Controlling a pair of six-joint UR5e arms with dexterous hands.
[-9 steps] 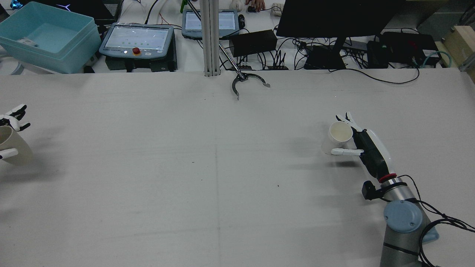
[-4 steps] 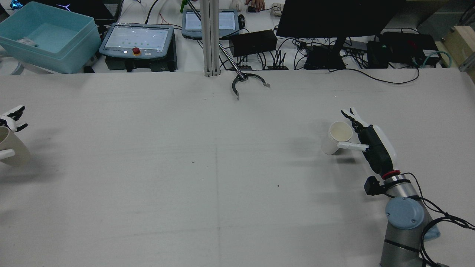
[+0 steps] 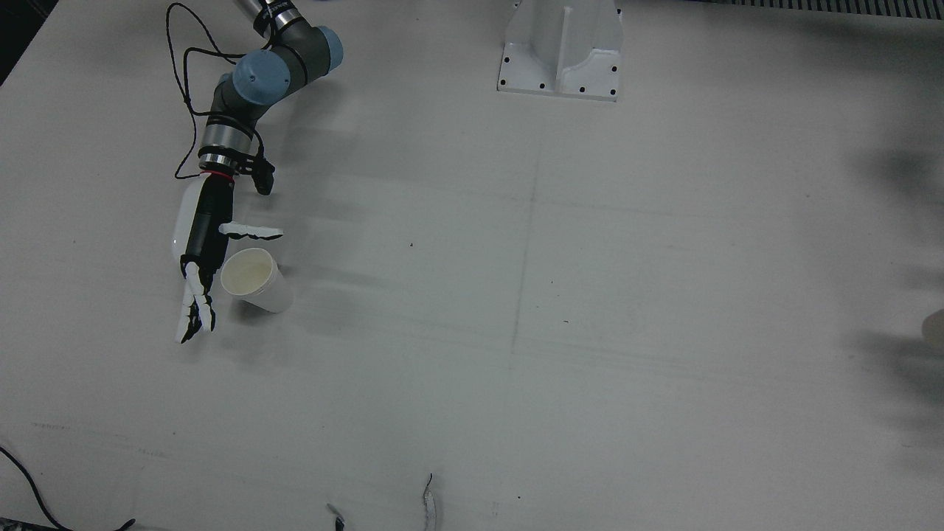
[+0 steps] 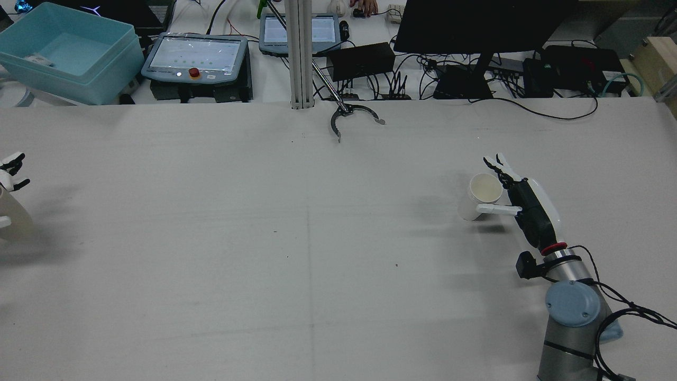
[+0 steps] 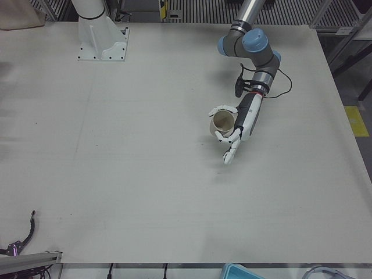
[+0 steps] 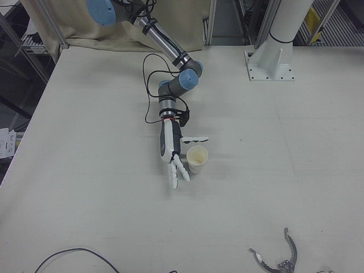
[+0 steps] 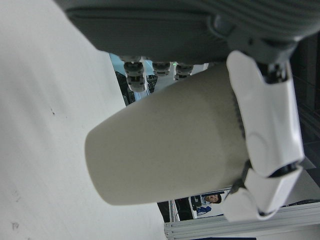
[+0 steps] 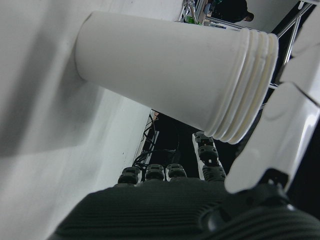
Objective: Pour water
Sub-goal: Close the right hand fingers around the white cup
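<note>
- The right hand (image 3: 203,236) lies low over the table (image 3: 590,310) with its fingers (image 3: 193,313) stretched out straight and its thumb (image 3: 251,233) held out sideways; it is spread and grips nothing
- The white cup (image 3: 254,284) stands upright on the table in the crook between those fingers and the thumb, mouth up, just beside the palm; the right hand view shows its ribbed rim close to the thumb, and whether the two touch cannot be told
- The left hand (image 5: 239,125) is clasped on the tan cup (image 5: 222,120): the thumb curls round one side and the palm and fingers lie along the other, with the fingertips reaching on past the cup
- The left hand view shows the tan cup tilted, its base clear of the table and the thumb pressed to its wall near the rim
- In the rear view the left hand sits at the far left edge, half out of sight, well apart from the white cup on the right half
- A metal grabber claw (image 4: 353,119) rests at the table's far edge, and beyond it are two teach pendants (image 4: 195,57) and a teal bin (image 4: 69,53)
</note>
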